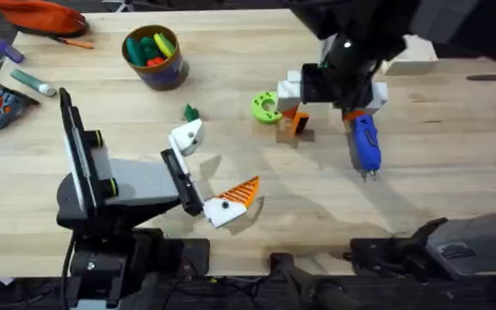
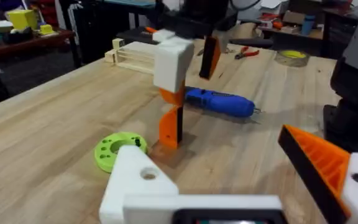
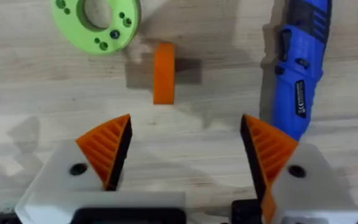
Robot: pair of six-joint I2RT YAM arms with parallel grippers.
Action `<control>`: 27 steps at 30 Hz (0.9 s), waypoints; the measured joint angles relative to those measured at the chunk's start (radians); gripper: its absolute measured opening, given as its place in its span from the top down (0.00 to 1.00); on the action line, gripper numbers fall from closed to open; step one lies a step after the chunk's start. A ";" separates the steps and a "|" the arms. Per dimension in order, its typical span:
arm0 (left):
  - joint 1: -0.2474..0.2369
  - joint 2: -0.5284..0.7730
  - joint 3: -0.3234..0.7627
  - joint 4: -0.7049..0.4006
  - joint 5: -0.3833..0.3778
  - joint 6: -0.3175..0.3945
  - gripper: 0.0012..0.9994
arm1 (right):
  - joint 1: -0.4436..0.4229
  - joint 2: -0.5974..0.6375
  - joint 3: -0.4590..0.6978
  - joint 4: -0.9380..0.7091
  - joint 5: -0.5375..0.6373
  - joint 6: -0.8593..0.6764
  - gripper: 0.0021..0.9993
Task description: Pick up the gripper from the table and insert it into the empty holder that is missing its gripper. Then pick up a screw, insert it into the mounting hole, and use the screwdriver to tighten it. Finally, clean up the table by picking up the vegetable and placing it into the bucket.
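I judged nothing done: the gripper [image 3: 163, 73] stood untouched on the tabletop, the empty holder [image 1: 187, 136] bare. My right gripper [image 3: 185, 149] hung spread above it; the left gripper [image 1: 213, 172], two-fingered, held nothing. The vegetable [image 1: 191, 112] lay outside the bucket [image 1: 154, 57].

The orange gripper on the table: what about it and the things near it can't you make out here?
- The gripper: overhead, the right arm covers part of it.
- The screwdriver: right wrist view, one end is cut off by the edge and the other is behind an orange pad.
- Lime disc: the dark specks in its holes are too small to identify.
- The bucket: overhead, the toys inside are too small to tell apart.
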 joint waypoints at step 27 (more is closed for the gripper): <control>0.000 0.000 0.000 0.000 0.000 0.000 0.01 | 0.003 0.138 -0.008 0.129 0.006 0.042 0.33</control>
